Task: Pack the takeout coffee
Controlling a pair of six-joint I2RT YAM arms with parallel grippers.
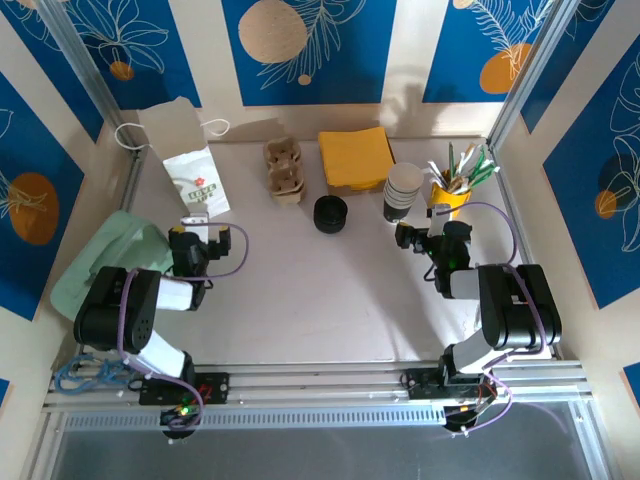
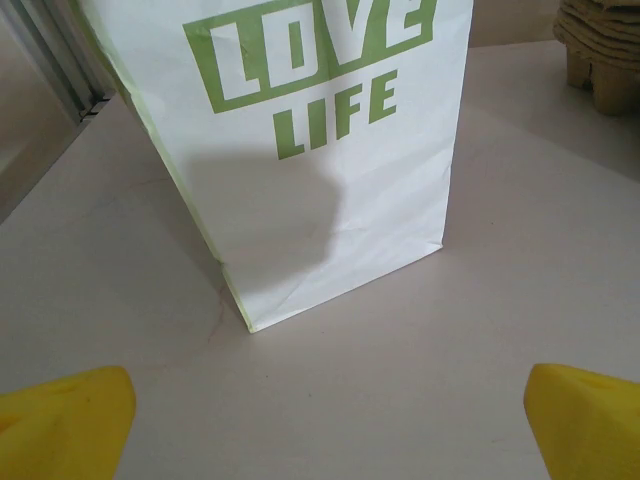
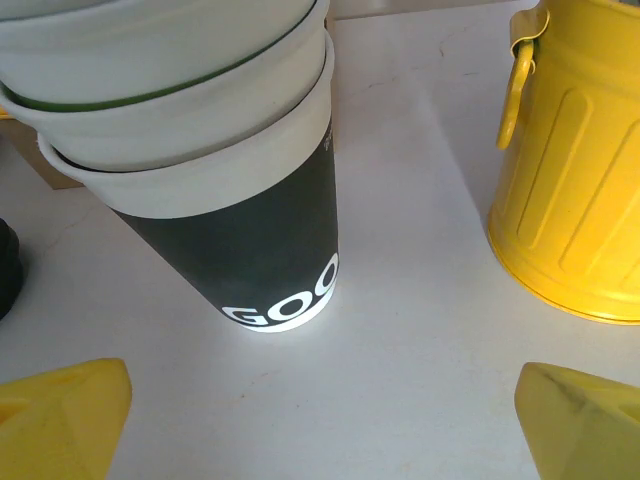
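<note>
both claws spread wide, nothing pinched — left gripper [image 2: 320,425] sits just short of the white paper bag [image 2: 320,160], right gripper [image 3: 320,425] just short of the takeout coffee stack [image 3: 235,190], upright on the table [image 1: 300,300] beside the yellow bucket [image 3: 575,190]. farther back — black lid [image 1: 330,213] mid-table, then pulp carrier tray [image 1: 285,168] and yellow napkins [image 1: 355,158].

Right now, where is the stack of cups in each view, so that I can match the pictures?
Top external: the cups stand at the back right, just left of the yellow bucket.
Right wrist: the cups are at the upper left, with the yellow bucket at the right.
Left wrist: this camera faces the bag.
Shared landmark: the yellow bucket.
</note>
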